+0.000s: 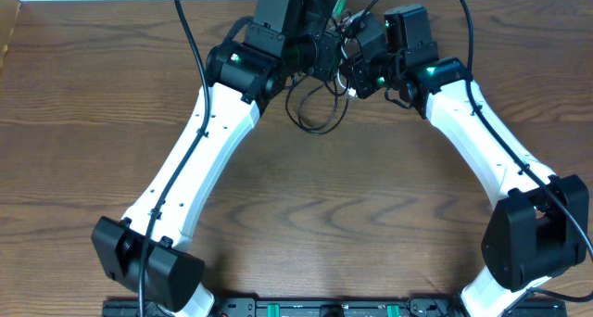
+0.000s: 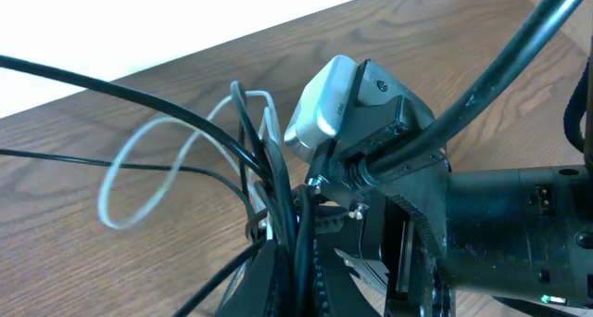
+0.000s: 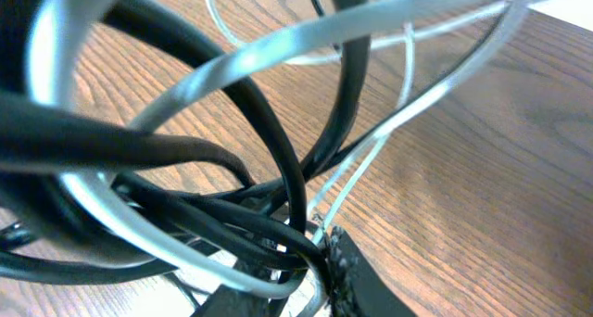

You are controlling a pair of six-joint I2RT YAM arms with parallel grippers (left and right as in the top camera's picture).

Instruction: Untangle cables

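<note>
The cables [image 1: 345, 41] are a knot of thin black and white cords held up between the two grippers at the far middle of the table. One black loop [image 1: 313, 111] hangs down onto the wood. My left gripper [image 1: 331, 56] is shut on a black cable [image 2: 301, 252] that runs up between its jaws, and a white cable loop [image 2: 139, 164] curls off to its left. My right gripper [image 1: 356, 74] has its jaws closed around a bunch of black and white cables [image 3: 278, 238], with one ridged finger [image 3: 352, 278] pressed against them.
The right arm's wrist camera housing [image 2: 324, 99] sits very close in front of the left gripper. The wooden table [image 1: 389, 206] ends at a white wall behind the arms. A black rail [image 1: 306, 308] lines the front edge between the two arm bases.
</note>
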